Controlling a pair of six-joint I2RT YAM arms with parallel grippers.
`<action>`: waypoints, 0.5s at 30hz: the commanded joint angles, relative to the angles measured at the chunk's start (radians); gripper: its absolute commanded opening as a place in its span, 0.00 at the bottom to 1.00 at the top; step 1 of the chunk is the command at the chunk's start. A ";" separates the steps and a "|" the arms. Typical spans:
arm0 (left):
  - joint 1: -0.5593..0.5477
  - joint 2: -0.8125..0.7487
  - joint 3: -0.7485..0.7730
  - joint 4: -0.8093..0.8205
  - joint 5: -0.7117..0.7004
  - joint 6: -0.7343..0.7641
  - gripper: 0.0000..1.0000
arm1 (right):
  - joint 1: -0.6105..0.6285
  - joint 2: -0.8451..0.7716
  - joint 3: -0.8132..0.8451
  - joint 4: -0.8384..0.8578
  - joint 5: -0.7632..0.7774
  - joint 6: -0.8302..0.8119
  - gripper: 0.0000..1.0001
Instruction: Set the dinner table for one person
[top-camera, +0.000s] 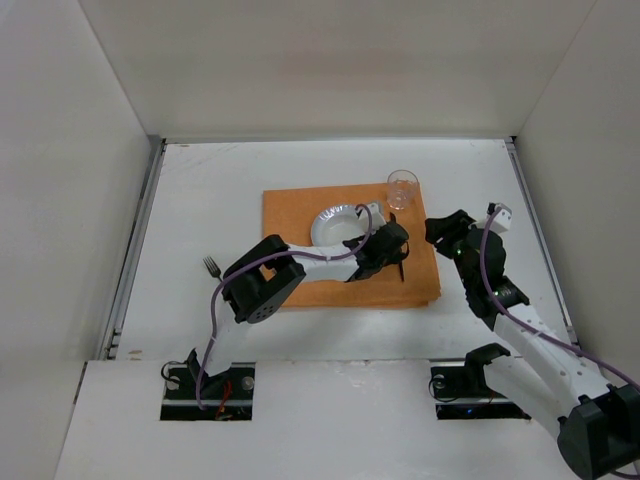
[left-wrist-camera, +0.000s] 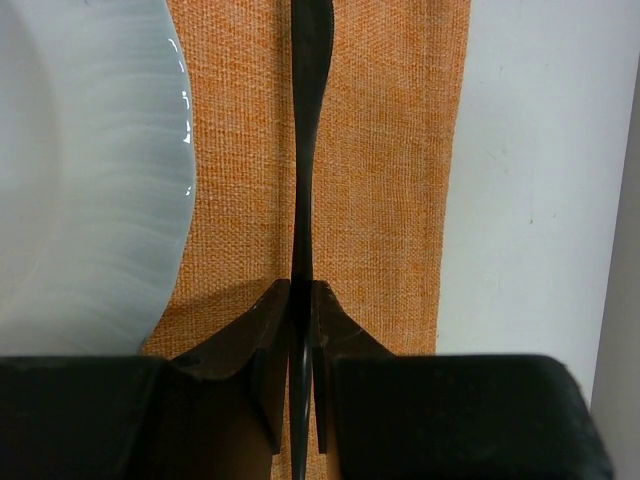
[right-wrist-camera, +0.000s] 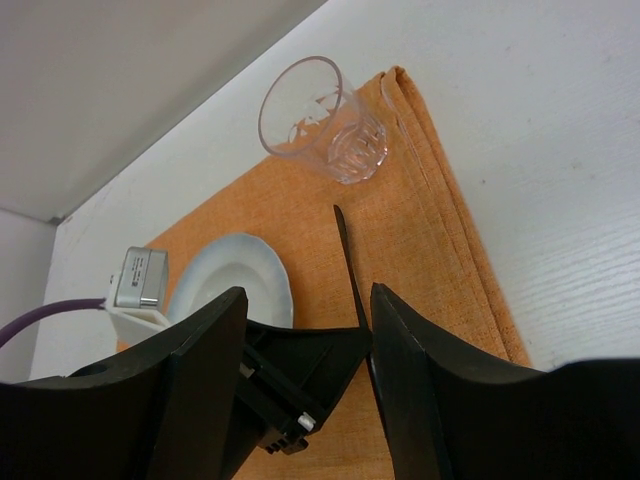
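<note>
On the white dinner table (top-camera: 220, 190) lies an orange placemat (top-camera: 300, 215) with a white plate (top-camera: 338, 224) and a clear glass (top-camera: 402, 188) at its far right corner. My left gripper (top-camera: 392, 250) is over the mat right of the plate, shut on a thin black knife (left-wrist-camera: 308, 150) that points away along the mat (left-wrist-camera: 390, 200), beside the plate (left-wrist-camera: 80, 180). My right gripper (top-camera: 445, 232) is open and empty just right of the mat. In the right wrist view the knife (right-wrist-camera: 345, 250), glass (right-wrist-camera: 325, 120) and plate (right-wrist-camera: 235, 275) show beyond its fingers (right-wrist-camera: 420, 400).
A metal fork (top-camera: 211, 266) lies on the table left of the placemat, near the left arm's elbow. White walls edge the table on three sides. The left arm's purple cable (top-camera: 300, 258) runs across the mat's near part.
</note>
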 joint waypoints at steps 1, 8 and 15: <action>0.002 -0.002 0.042 -0.011 -0.006 -0.002 0.05 | -0.005 -0.018 -0.006 0.050 -0.012 0.003 0.59; 0.000 0.007 0.045 -0.015 -0.007 -0.003 0.08 | -0.001 -0.016 -0.006 0.050 -0.012 0.003 0.59; -0.014 -0.013 0.048 -0.025 -0.037 0.032 0.21 | -0.004 -0.016 -0.006 0.050 -0.012 0.003 0.59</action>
